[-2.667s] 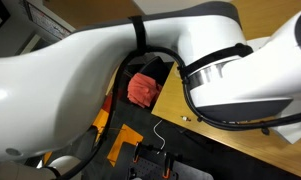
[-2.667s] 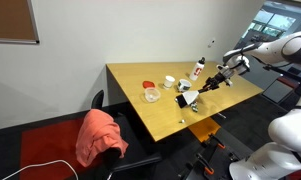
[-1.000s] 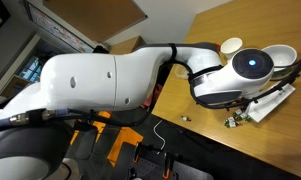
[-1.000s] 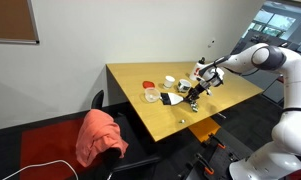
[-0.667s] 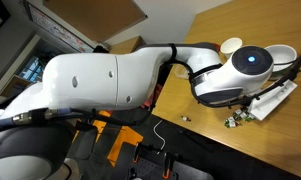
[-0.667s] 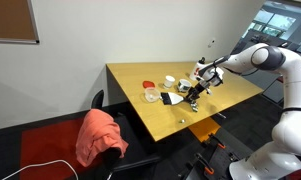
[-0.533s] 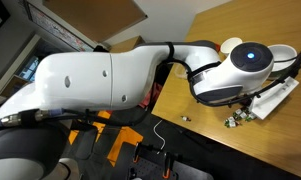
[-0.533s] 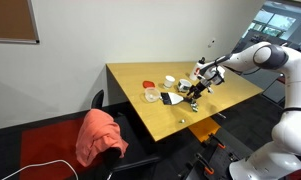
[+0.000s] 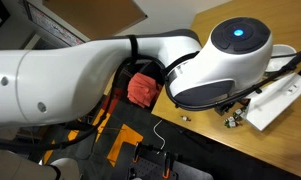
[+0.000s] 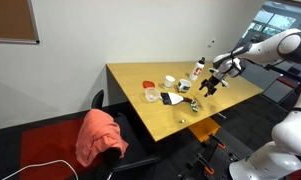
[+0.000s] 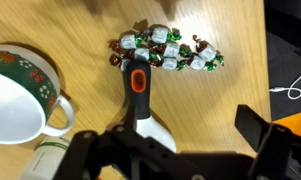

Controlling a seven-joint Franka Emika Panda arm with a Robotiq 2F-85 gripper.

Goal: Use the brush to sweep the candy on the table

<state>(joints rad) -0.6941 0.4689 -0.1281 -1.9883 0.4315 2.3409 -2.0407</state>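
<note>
While the brush [image 11: 138, 85] is being shown between the gripper [image 11: 175, 142] fingers in the wrist view, its white body is being hidden by dark gripper parts, but the brush is not being clamped. Wrapped candy [image 11: 165, 50] is being seen clustered on the table [image 11: 230, 100], at the brush's orange-and-black end, near a half-cropped mug [image 11: 20, 100].

Mug [image 11: 20, 95] near candy [image 11: 165, 50]; open table [image 11: 225, 115] beyond

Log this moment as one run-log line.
phase: brush lying on table | gripper: over brush, open | brush end: at edge of candy cluster | mug: apart from candy, on table
</note>
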